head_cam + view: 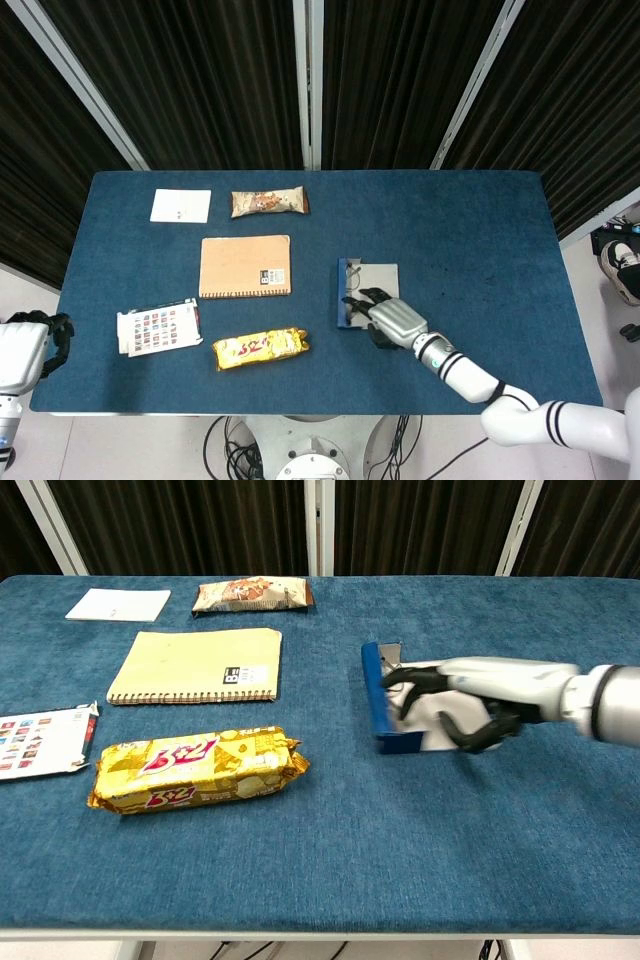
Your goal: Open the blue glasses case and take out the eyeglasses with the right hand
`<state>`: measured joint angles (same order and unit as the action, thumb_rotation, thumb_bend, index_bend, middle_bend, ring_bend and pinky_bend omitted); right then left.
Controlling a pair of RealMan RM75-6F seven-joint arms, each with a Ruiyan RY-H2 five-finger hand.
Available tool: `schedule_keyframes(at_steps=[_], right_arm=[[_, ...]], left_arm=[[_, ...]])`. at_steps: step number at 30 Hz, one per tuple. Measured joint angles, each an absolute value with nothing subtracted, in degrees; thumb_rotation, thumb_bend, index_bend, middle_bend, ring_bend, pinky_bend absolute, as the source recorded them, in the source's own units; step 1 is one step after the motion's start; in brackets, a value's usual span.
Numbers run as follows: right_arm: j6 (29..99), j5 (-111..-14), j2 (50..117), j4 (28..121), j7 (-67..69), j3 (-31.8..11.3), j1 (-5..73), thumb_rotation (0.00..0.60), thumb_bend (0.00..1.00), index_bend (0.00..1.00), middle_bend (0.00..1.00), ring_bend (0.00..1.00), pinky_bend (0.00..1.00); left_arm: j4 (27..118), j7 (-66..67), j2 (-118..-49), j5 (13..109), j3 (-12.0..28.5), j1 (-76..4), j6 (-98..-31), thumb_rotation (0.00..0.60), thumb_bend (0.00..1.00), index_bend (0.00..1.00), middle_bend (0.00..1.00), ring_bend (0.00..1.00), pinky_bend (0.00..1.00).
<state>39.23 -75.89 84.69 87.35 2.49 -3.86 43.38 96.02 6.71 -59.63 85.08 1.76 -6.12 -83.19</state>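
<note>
The blue glasses case (341, 288) lies open right of the table's centre, its long blue wall (374, 692) facing left and its pale lid flat on the cloth. A bit of the eyeglasses (351, 270) shows at the case's far end. My right hand (390, 320) lies over the near end of the case, dark fingers (402, 685) curled down into it; the chest view shows this right hand (470, 695) covering most of the inside. Whether it grips the eyeglasses is hidden. My left hand (38, 338) hangs off the table's near left corner.
A tan spiral notebook (245, 265) lies left of the case. A yellow snack pack (261, 348) sits near the front edge, a colourful booklet (158, 327) further left. A brown snack bar (269, 203) and a white card (181, 205) lie at the back left.
</note>
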Motion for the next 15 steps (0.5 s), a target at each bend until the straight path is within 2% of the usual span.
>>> schedule_keyframes(at_steps=[5,7,15], right_arm=[[37.4,-75.0,90.7,84.5,0.3,-6.9,47.7,0.6,0.78,0.0,0.18,0.0,0.0],[37.6,-74.6,91.2,84.3,-0.6,-7.8,48.3,0.6,0.78,0.0,0.19,0.0,0.0],[40.6,-72.8,85.9,87.5,-1.3,-9.6,47.8,0.6,0.78,0.0,0.22,0.0,0.0]], left_arm=[[95.9,6.4,-59.6,85.1,1.8,-6.2,-83.1,0.6,0.58,0.67,0.64,0.45,0.45],[95.9,6.2,-59.6,85.1,1.7,-6.2,-83.1,0.6,0.58,0.67,0.64,0.45,0.45],[95.9,6.1,-59.5,85.4,1.7,-6.2,-83.0,0.6,0.58,0.67,0.64,0.45,0.45]])
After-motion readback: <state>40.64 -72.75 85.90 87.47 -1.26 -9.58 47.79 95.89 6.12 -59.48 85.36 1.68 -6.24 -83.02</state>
